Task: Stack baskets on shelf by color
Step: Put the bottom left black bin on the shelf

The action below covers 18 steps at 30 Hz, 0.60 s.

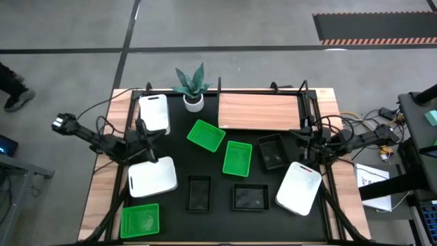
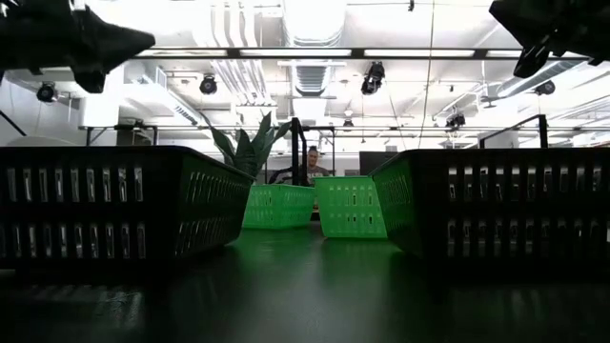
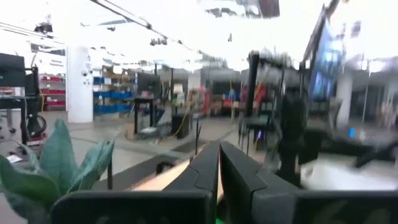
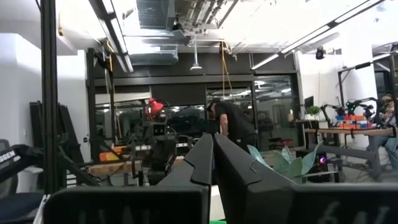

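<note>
Shelf [image 1: 259, 111] at worktop's far edge: bare | baskets [image 1: 237, 158]: all nine loose on worktop, none stacked | left gripper [image 1: 145, 131] and right gripper [image 1: 305, 152] raised at opposite sides, fingers closed, empty | progress: nil, judged.

Black baskets [image 2: 114, 205] cut off sideways
</note>
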Tool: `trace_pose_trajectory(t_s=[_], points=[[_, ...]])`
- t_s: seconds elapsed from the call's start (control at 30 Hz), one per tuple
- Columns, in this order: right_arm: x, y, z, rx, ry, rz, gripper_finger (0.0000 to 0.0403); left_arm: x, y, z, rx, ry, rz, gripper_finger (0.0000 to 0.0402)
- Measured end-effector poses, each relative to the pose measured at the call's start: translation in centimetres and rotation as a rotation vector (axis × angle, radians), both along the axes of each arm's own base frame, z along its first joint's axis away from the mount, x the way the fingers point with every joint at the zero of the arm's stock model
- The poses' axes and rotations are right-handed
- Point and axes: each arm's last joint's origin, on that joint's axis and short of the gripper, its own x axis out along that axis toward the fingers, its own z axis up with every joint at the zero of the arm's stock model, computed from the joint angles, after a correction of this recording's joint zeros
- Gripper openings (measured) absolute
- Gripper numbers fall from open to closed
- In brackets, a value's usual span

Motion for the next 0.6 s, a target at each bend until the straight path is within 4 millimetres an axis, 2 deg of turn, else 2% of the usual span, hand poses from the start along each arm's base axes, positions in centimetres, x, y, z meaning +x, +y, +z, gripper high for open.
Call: trace_pose_trajectory(t_s=[0.2,0.3,0.4,0.6], points=[[0.0,0.0,0.0,0.000,-0.001,0.000,0.0009,-0.2,0.1,0.7,-0.253,-0.182,-0.087,0.0000],[0.0,0.0,0.0,0.000,-0.001,0.000,0.0009,0.0,-0.2,1.0,-0.240,-0.184,-0.165,0.0000],[0.0,0.0,0.0,-0.001,-0.001,-0.001,0.0009,0.4,-0.5,2.0,-0.233,-0.188,-0.192,0.0000],[0.0,0.0,0.1,-0.018,-0.002,-0.008,0.0009,1.8,-1.2,4.9,-0.218,-0.189,-0.233,0.0000]])
